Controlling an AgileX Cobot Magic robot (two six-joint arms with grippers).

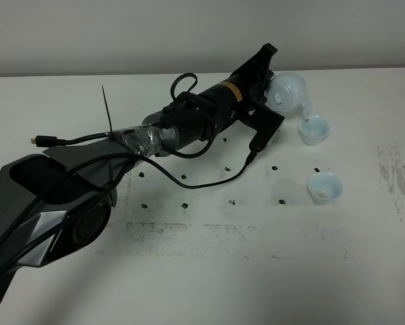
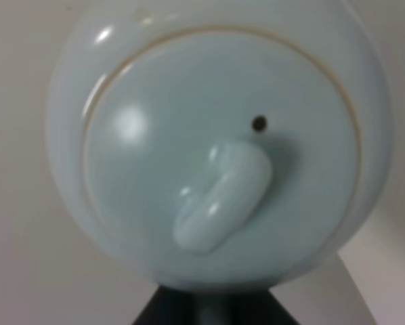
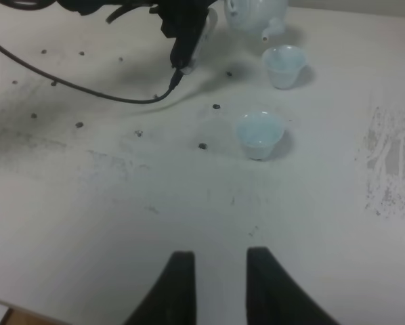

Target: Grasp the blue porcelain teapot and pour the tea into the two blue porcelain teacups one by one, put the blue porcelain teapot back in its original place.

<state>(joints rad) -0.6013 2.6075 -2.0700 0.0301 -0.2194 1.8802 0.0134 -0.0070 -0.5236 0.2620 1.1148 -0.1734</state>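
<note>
Left gripper (image 1: 269,71), clamping the teapot (image 1: 288,91) handle I think, is filling the five-o'clock teacup (image 1: 314,128); next needs swinging over the second teacup (image 1: 324,186); right gripper (image 3: 219,261) partly open, empty.

I see the teapot (image 1: 288,89) at the table's (image 1: 209,271) far right, the farther teacup (image 1: 315,128) just before it, the nearer teacup (image 1: 324,186) closer to me.

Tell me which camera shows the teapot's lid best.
The left wrist view: the lid fills the frame, knob and vent hole clear. The exterior high view shows the teapot small, partly behind the arm, lid indistinct. The right wrist view catches only its body and spout, far off.
</note>
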